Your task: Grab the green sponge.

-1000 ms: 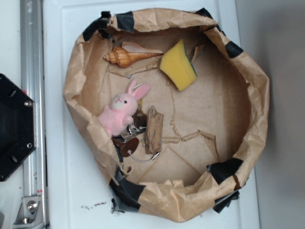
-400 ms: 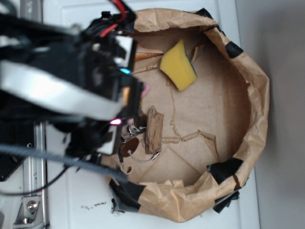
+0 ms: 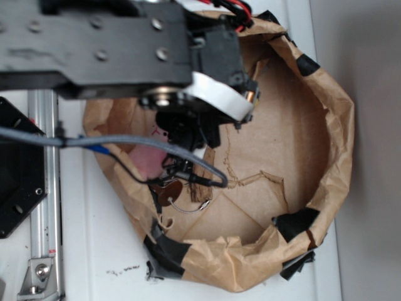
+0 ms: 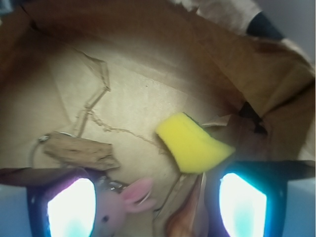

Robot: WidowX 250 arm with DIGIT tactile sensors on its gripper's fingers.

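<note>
The green sponge (image 4: 192, 148) shows only in the wrist view. It is a yellow foam block with a thin dark edge, lying on the brown paper floor just ahead of my gripper and a little to the right. My gripper (image 4: 157, 207) is open and empty, with its two glowing fingertips (image 4: 71, 207) wide apart above the bag floor. In the exterior view my arm covers the sponge, and the gripper (image 3: 194, 135) hangs below the wrist over the upper left of the bag.
A crumpled brown paper bag (image 3: 338, 125) with black tape walls everything in. A pink bunny (image 4: 118, 207), an orange-tan seashell (image 4: 185, 222) and a wood piece (image 4: 81, 150) lie close under the gripper. A key ring (image 3: 188, 207) lies near the bunny (image 3: 147, 160).
The arm came in from the left and has moved right over the bag. It now covers the sponge and seashell in the exterior view.
</note>
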